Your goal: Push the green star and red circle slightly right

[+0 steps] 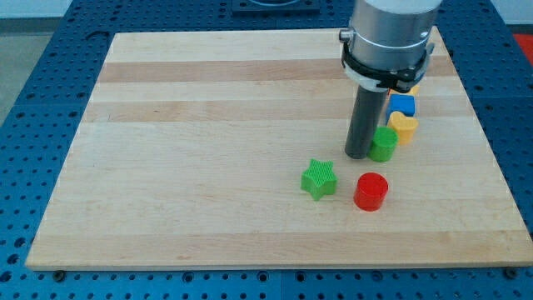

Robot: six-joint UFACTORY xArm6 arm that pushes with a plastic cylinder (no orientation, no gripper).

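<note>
Left to right on the pale wooden bench (208, 108): the ridged green plastic star (319, 179) lies right of centre toward the bottom edge, the red plastic circle (371, 192) just beside it on its right, apart. Neither looks engaged yet; the approach step seems in hand. Next, my tip (358, 156) likely must come round to the star's left side and sweep right. The arm hangs upright; there is no gripper, only the rod, its end behind and to the right of the star and touching or nearly touching a green cylinder (383, 144). Yellow (403, 127) and blue blocks (401, 104) sit toward the top-right corner.
</note>
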